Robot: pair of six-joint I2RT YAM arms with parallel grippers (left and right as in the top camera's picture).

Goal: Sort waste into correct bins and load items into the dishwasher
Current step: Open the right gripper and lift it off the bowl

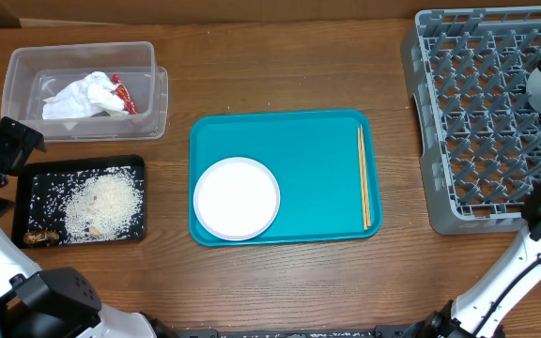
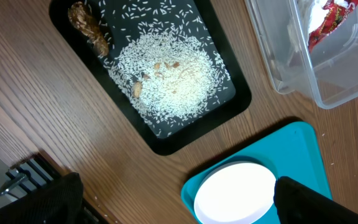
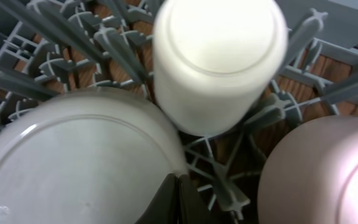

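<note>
- Overhead view: we see the large square grey plastic peg rack (image 1: 477,122) at the right end of the wooden table (image 1: 280,291). The flat teal serving tray (image 1: 317,160) sits in the middle.
- On the teal tray, a round white plate (image 1: 237,197) lies in the left half. A pair of thin wooden chopsticks (image 1: 363,176) lies along the right edge.
- At far left, the clear rectangular plastic tub (image 1: 26,68) holds a crumpled white paper napkin (image 1: 78,94). A red-and-white snack wrapper (image 1: 123,96) touches the napkin.
- Just beside the tub, the shallow black rectangular tray (image 1: 34,188) holds a heap of white rice (image 1: 106,199). A brown food scrap (image 1: 40,238) lies in one corner.
- The left gripper (image 2: 178,180) has its jaws spread wide and holds nothing. It hangs above the table by the black tray.
- The right gripper (image 3: 178,186) has its fingers pressed together with nothing between them. It is over the rack.
- Below it, a small white cup (image 3: 219,62) stands upside down among the pegs, between a round white dish (image 3: 73,162) and a pale pink dish (image 3: 322,174).
</note>
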